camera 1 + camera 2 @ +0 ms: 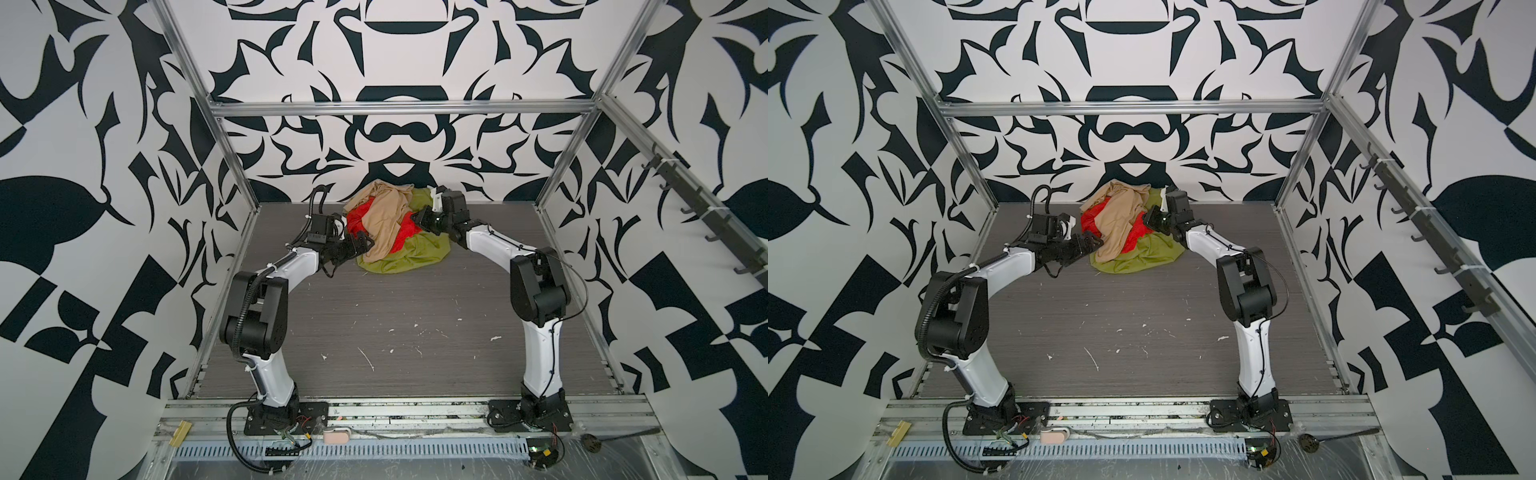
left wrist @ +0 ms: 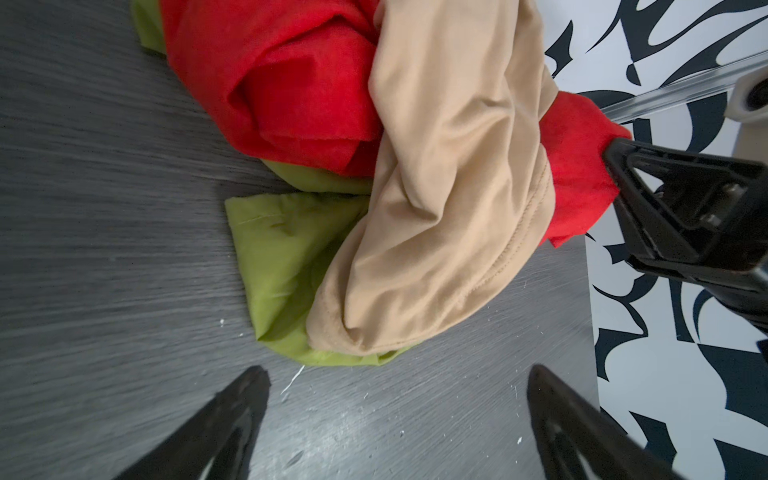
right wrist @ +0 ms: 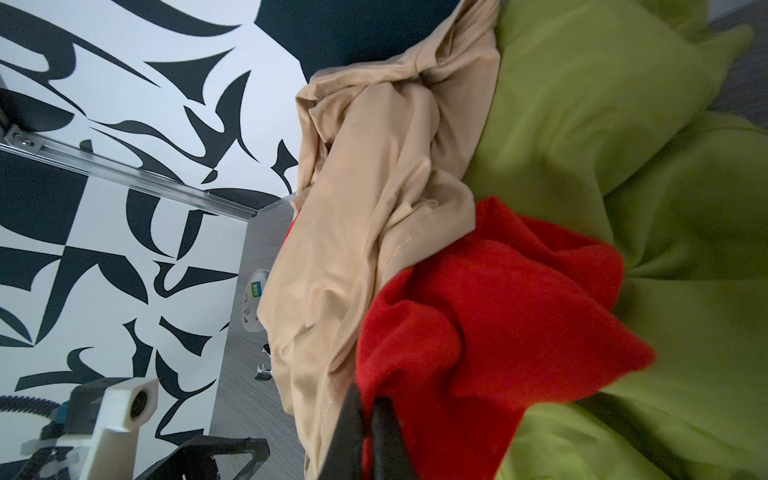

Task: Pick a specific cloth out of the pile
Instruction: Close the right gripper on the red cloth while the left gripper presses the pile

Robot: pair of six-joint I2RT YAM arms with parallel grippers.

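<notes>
**Right gripper pinched on red cloth; left gripper open beside pile**

Surroundings: the pile [image 1: 395,232] sits at the far edge of the grey table [image 1: 395,307], close to the patterned back wall [image 1: 399,137]. The green cloth [image 1: 409,259] is the bottom layer and spreads widest. The red cloth [image 1: 358,222] lies on it and shows on both the left and right sides of the heap in both top views. The beige cloth [image 1: 384,218] is draped over the middle of the red one. It covers the red centre and trails down to the pile's near-left edge. White flecks [image 1: 365,359] dot the table nearer the arm bases, well apart from the pile.

Right gripper [image 3: 368,419]: fingers pressed together, with a fold of the red cloth pinched between them on the pile's right side. The beige cloth is just beside the grip and green lies under it. The left wrist view agrees: the tip meets the red corner that sticks out from beneath the beige.

Left gripper [image 2: 398,374]: fingers spread wide, holding nothing, low over the table just beside the pile's left edge, facing beige and green folds. Whether a finger brushes the cloth cannot be told.
</notes>
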